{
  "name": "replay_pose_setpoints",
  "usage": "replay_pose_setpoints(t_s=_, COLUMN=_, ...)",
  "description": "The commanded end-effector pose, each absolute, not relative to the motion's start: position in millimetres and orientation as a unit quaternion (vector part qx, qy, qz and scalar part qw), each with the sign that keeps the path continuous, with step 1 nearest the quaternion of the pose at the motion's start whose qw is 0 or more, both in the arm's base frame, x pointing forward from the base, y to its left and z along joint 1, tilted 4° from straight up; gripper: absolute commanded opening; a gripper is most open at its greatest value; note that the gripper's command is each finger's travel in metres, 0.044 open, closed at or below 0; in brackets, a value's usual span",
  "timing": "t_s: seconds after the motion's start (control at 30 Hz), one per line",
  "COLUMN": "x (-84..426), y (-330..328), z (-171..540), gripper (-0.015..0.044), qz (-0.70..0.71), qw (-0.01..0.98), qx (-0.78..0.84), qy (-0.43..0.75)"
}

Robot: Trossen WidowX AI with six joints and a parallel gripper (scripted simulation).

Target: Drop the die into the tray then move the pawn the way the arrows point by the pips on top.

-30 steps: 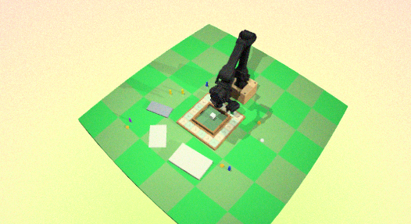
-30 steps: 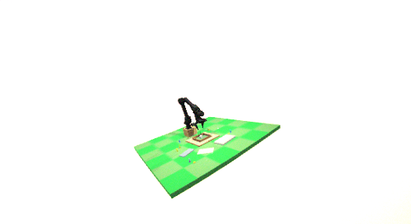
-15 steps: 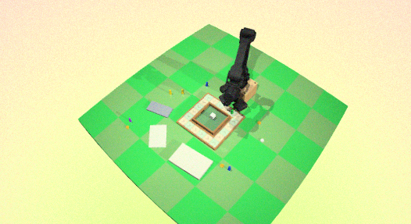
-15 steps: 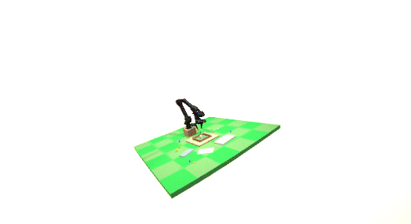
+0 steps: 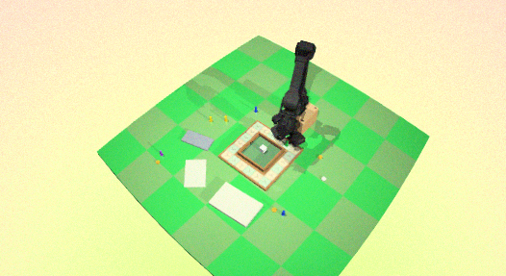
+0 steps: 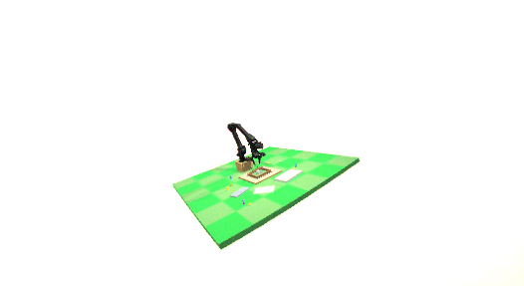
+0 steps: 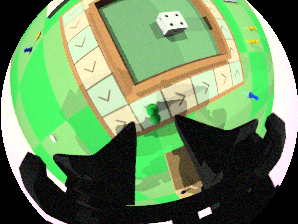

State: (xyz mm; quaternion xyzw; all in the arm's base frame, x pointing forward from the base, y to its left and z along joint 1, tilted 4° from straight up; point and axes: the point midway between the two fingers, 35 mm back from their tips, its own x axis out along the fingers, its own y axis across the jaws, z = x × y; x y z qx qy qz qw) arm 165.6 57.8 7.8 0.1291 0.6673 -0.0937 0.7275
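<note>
A white die (image 5: 263, 148) (image 7: 171, 22) rests in the green-floored tray (image 5: 272, 167) (image 7: 118, 62) inside the board (image 5: 265, 188) (image 7: 94, 95). Its top face shows a pip near each corner. A green pawn (image 5: 287, 144) (image 7: 153, 113) stands on a pale green square beside the corner square, on the board's side nearest the arm base. The arrow on the adjoining cream square points right in the wrist view. My gripper (image 5: 288, 140) (image 7: 155, 122) is open and empty. It is low over that side, with its fingertips to either side of the pawn in the wrist view, not visibly touching it.
The wooden base block (image 5: 312, 117) (image 7: 181, 167) stands behind the gripper. A blue piece (image 5: 256, 110) (image 7: 253, 95) and yellow pieces (image 5: 226, 118) (image 7: 253, 42) lie off one side; a small white object (image 5: 323, 178) (image 7: 53, 138) lies off the other. A grey slab (image 5: 197, 140) and white slabs (image 5: 236, 204) (image 5: 195, 173) lie beyond the board.
</note>
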Motion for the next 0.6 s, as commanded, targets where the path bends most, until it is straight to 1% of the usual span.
replay_pose_setpoints(t_s=0.0, x=165.4, y=57.1, z=-0.6, gripper=0.02, qz=-0.098, qw=0.726, qx=0.128, qy=0.669)
replay_pose_setpoints(t_s=0.53, x=165.9, y=57.8, z=-23.3, gripper=0.02, qz=-0.098, qw=0.725, qx=0.128, qy=0.669)
replay_pose_setpoints(t_s=0.57, x=165.9, y=57.8, z=-23.3, gripper=0.0174, qz=-0.098, qw=0.725, qx=0.128, qy=0.669)
